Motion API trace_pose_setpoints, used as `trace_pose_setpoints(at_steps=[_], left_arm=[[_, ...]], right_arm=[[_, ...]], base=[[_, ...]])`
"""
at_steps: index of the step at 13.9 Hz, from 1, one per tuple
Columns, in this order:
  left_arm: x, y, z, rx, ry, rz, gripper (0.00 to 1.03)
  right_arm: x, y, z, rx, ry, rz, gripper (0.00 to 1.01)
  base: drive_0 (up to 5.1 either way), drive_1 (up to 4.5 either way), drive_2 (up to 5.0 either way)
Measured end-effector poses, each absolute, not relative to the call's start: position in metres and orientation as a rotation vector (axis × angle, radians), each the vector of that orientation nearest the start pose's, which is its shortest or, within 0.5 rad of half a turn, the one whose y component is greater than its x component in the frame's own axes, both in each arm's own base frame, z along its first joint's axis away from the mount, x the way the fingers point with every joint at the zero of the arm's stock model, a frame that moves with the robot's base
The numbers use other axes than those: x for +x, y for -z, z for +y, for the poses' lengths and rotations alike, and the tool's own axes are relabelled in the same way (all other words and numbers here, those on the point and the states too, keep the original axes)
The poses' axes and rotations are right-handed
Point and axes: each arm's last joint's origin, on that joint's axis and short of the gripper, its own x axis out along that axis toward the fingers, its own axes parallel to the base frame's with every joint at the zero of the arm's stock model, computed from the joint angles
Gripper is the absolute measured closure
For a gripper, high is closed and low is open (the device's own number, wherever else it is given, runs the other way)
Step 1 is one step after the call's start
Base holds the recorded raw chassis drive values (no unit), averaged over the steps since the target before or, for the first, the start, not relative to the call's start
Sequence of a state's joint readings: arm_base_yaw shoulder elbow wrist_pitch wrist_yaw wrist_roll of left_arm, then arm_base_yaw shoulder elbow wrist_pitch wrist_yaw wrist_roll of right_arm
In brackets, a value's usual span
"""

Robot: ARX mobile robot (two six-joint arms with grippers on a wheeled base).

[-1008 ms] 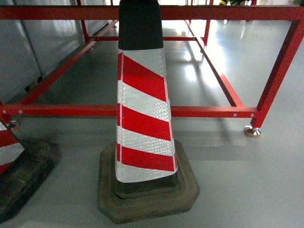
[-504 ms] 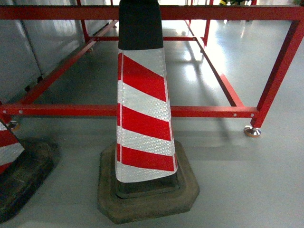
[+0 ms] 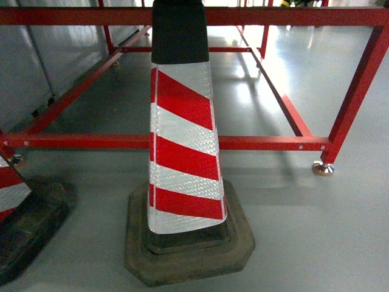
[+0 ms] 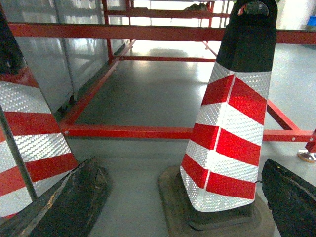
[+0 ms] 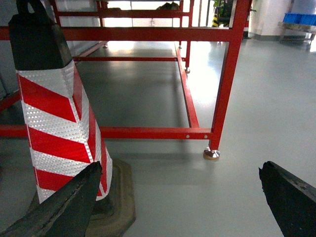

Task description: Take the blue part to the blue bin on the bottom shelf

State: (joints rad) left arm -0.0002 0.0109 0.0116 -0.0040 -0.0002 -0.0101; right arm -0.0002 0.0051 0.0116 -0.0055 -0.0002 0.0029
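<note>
Both grippers stood with their jaws spread wide and nothing between them: the left gripper (image 4: 177, 207) showed its two dark fingers in the lower corners of the left wrist view, and the right gripper (image 5: 182, 197) did the same in the right wrist view. Neither appeared in the head view.

No blue part could be made out in any view; only some blue bins on a steel shelf, small and far off, sat at the upper right edge of the right wrist view.

The head view was filled at centre by a red-and-white striped traffic cone (image 3: 182, 146) with a black top and a dark rubber base, standing on the grey polished floor (image 3: 316, 237) just before a red-painted steel frame (image 3: 273, 143). A second striped cone (image 3: 12, 188) was cut off at the lower left edge.

The left wrist view showed both cones with open floor between them. The right wrist view showed one cone at the left and the frame's upright post (image 5: 228, 79) on its silver levelling foot (image 5: 212, 154).
</note>
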Motion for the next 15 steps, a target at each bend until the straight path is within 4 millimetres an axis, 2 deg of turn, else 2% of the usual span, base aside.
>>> trace_pose_setpoints(at_steps=[15], left_arm=[[0.0977, -0.1663, 0.0, -0.01, 0.0, 0.003, 0.05]], right_arm=[[0.0973, -0.1666, 0.0, 0.003, 0.0, -0.001, 0.03]], base=[[0.0, 0.0, 0.0]])
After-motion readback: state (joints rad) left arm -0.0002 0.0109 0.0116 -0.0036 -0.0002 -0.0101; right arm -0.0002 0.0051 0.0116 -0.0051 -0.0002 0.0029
